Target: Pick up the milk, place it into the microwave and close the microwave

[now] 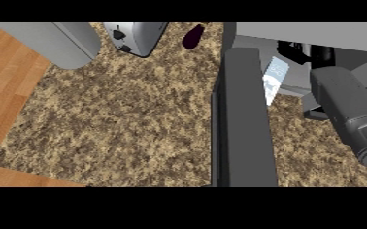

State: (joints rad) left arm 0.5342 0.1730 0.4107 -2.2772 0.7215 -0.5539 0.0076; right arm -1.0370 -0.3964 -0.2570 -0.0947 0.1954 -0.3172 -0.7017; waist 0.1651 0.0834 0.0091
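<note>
The milk is a white and blue carton, tilted, just behind the microwave's open door at the mouth of the cavity. The door is a dark grey slab standing out toward me at the centre right. The microwave's grey body fills the upper right. My right forearm comes in from the right edge, and my black right hand is inside the opening, just right of and above the carton. Whether it touches the carton is hidden. My left hand does not show.
A silver toaster stands at the back of the speckled counter. A dark purple eggplant lies beside it. A rounded grey body fills the upper left corner. Wooden surface borders the counter's left side.
</note>
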